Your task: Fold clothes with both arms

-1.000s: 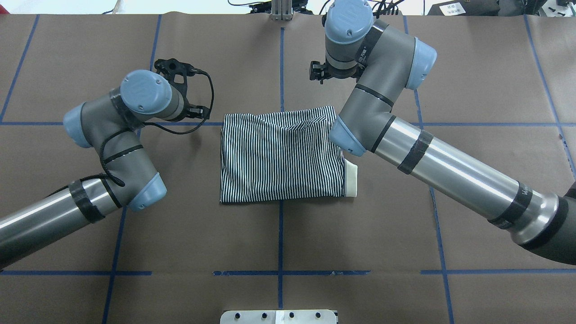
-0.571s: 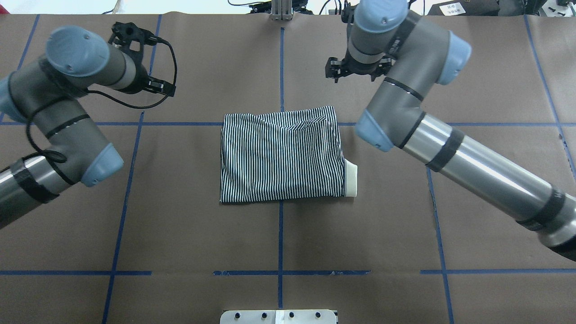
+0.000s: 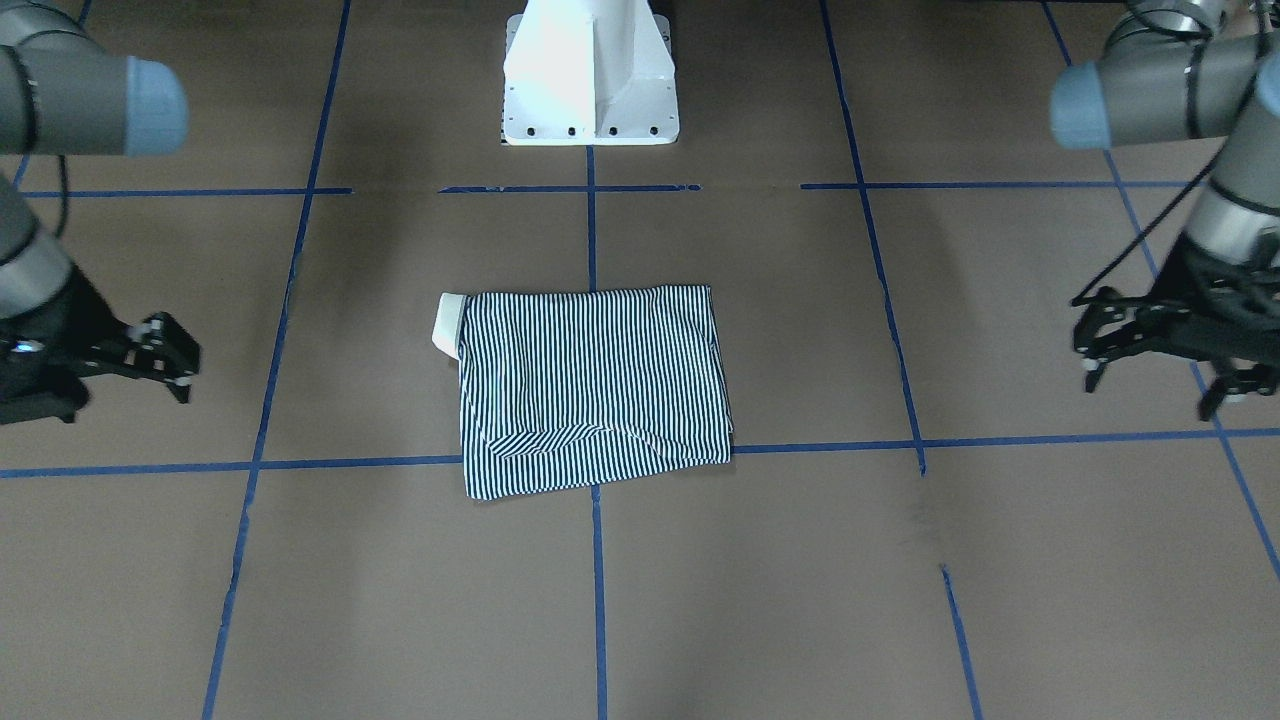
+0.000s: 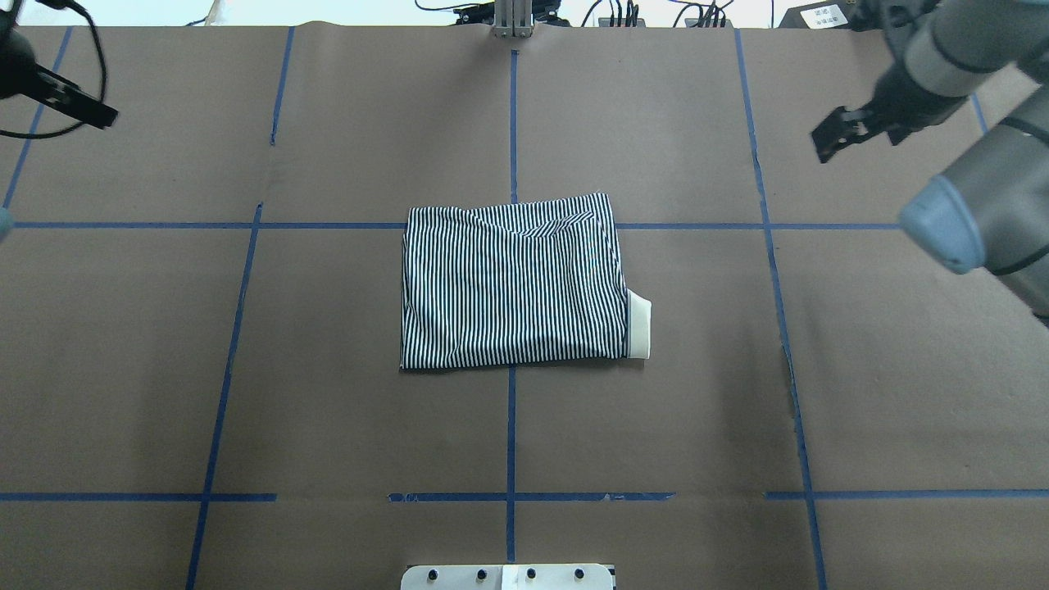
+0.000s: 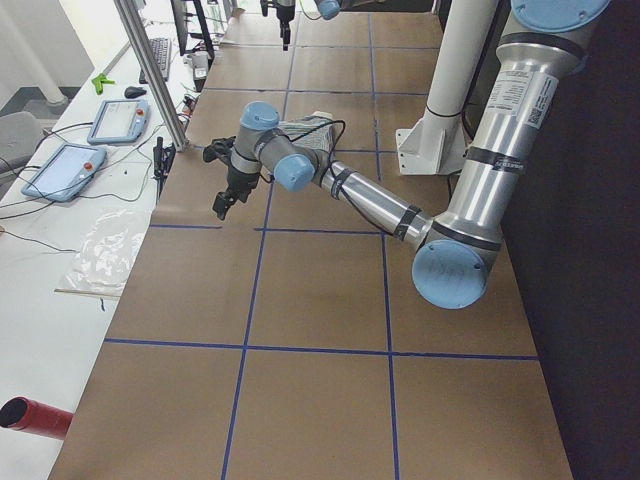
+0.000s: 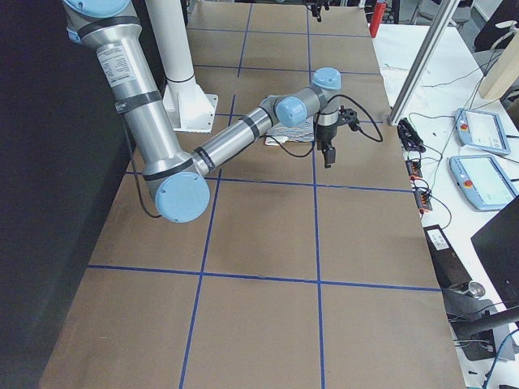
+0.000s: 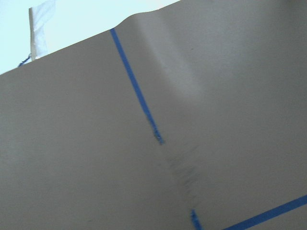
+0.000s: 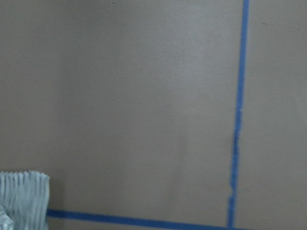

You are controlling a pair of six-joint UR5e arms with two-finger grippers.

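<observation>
Polo shirt (image 4: 512, 283) folded flat on table (image 4: 328, 393), centre. Left gripper (image 3: 1152, 394) far left, right gripper (image 3: 172, 355) far right, both spread open, holding nothing.

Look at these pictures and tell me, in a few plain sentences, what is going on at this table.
A two-armed robot is working on folding clothes. The striped polo shirt lies folded into a compact rectangle in the middle of the table, with its cream collar sticking out at one edge. Nothing is touching it. The left tool and the right tool hang open and empty, far out to either side. Judging by how the shirt lies, the fold looks finished or nearly so.
</observation>
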